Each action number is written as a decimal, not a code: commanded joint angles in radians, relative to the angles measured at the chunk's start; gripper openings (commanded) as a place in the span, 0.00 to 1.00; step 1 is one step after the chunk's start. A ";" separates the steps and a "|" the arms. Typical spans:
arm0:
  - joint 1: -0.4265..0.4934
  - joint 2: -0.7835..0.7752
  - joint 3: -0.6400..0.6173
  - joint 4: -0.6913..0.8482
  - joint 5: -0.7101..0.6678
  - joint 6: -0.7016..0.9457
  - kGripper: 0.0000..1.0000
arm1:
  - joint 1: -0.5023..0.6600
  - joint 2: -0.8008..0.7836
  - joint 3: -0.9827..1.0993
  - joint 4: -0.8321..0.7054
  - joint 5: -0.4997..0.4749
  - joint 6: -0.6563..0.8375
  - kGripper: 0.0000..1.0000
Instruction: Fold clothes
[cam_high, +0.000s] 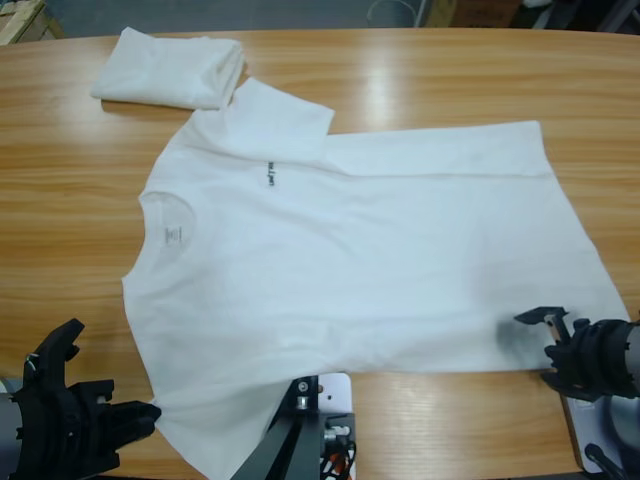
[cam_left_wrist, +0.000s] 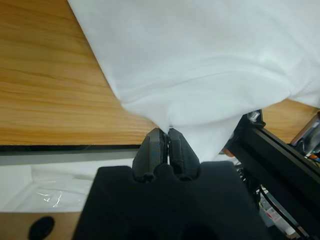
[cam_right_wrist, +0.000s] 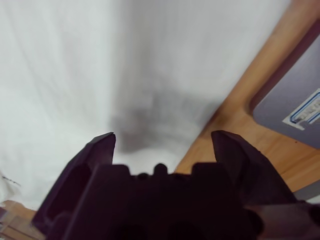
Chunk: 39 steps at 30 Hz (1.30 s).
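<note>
1. Wooden table (cam_high: 60, 200), long, bears all items
2. Spread T-shirt (cam_high: 380, 260) lies flat across the table's middle, neck label toward the left, small dark chest print up; far sleeve spread out from the body
3. Folded T-shirt (cam_high: 172, 68) sits at the far left edge, just beside the spread one's sleeve
4. Left gripper (cam_left_wrist: 167, 137): jaws pressed together, pinching the spread T-shirt's near sleeve at the table edge
5. Right gripper (cam_right_wrist: 162, 140): jaws spread wide, over the hem corner
</note>
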 joint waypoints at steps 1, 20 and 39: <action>0.010 -0.004 0.027 -0.007 -0.014 0.013 0.00 | 0.054 0.095 0.046 -0.081 -0.010 0.026 0.61; 0.009 -0.006 0.026 -0.006 -0.014 0.010 0.00 | 0.054 0.030 0.065 -0.061 -0.092 -0.098 0.00; 0.008 -0.041 -0.137 0.173 -0.004 0.001 0.00 | 0.055 -0.112 -0.226 0.324 -0.081 -0.224 0.00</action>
